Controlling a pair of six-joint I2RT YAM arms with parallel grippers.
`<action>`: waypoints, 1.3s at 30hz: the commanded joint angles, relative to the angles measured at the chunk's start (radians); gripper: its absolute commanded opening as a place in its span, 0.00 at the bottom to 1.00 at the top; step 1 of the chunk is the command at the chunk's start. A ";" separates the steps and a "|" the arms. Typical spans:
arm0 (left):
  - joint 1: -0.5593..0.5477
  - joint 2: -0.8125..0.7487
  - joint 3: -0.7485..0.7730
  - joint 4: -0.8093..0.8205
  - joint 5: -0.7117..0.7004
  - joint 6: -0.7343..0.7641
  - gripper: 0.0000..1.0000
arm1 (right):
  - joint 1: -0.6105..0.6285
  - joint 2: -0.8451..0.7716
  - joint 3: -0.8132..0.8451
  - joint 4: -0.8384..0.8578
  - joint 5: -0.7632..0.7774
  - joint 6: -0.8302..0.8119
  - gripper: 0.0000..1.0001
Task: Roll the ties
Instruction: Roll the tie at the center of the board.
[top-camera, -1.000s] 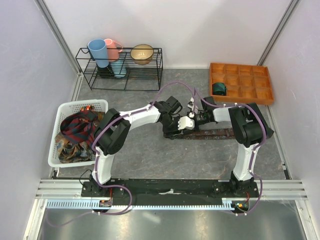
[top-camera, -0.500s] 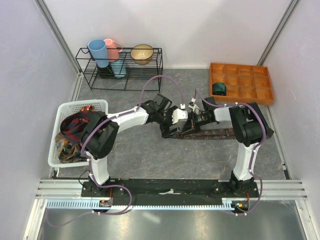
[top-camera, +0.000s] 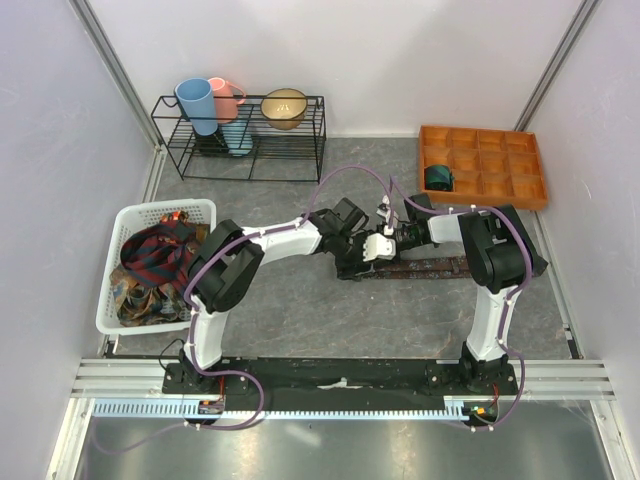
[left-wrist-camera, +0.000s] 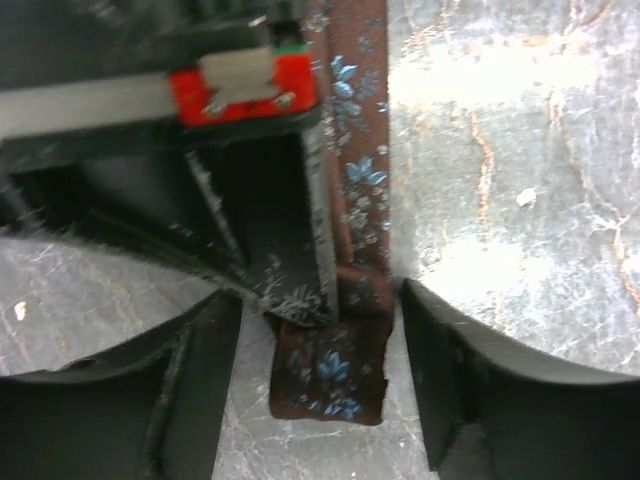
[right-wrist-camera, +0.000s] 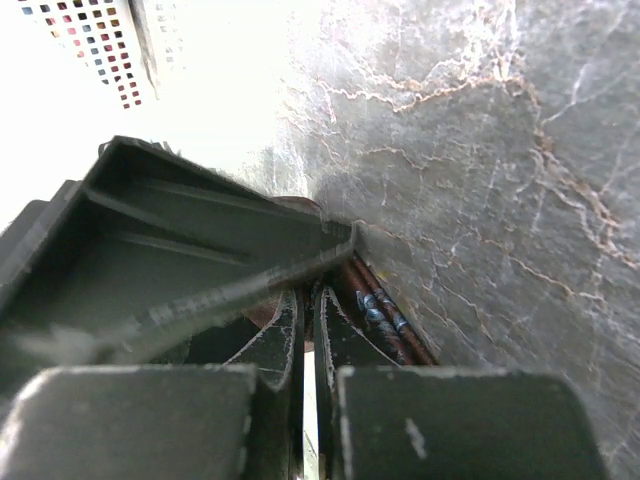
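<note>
"What's crowding them down there?"

"Mostly each other. The left end effector (top-camera: 362, 255) and the right end effector (top-camera: 386, 238) meet over the same tie end, touching or very nearly. Everything else stands well apart. Far out to the left one's side there's a white basket (top-camera: 150, 209) heaped with more ties (top-camera: 150, 262). Beyond both, at the back, a wire rack (top-camera: 285, 150) holds a blue cup (top-camera: 195, 102), a pink cup (top-camera: 230, 97) and a bowl (top-camera: 285, 106). Past the right one sits an orange tray (top-camera: 483, 160), with a teal rolled tie (top-camera: 437, 178) in a compartment on its nearer side."

"And the tie they're on?"

"The maroon-brown tie (top-camera: 430, 267) lies flat on the table (top-camera: 300, 320). It runs from under the end effectors away along the right forearm."

"How are the arms set?"

"The left arm's elbow is up near the basket and its forearm reaches across. The right arm is folded at the elbow, with its forearm coming the other way."

"Grips?"

"The left wrist camera shows what the overhead view can't. The left fingers (left-wrist-camera: 195, 400) are spread wide, one on each side of the tie's end, and the cloth has small blue flowers. A black finger of the right end effector comes down onto the cloth between them. From the right wrist camera, its own fingers are drawn almost together with only a thin slit between. I can't tell whether any cloth is caught there, and the left end effector's dark body blocks much of that view."
</note>
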 joint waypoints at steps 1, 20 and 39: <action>-0.008 0.026 0.017 -0.034 -0.049 0.057 0.61 | 0.003 -0.041 -0.003 0.031 0.028 -0.013 0.00; 0.013 -0.075 -0.073 -0.040 -0.055 0.023 0.61 | 0.016 0.051 0.056 -0.012 0.095 -0.065 0.00; 0.042 -0.012 -0.032 -0.082 -0.030 0.024 0.04 | -0.132 -0.129 0.171 -0.440 0.128 -0.589 0.45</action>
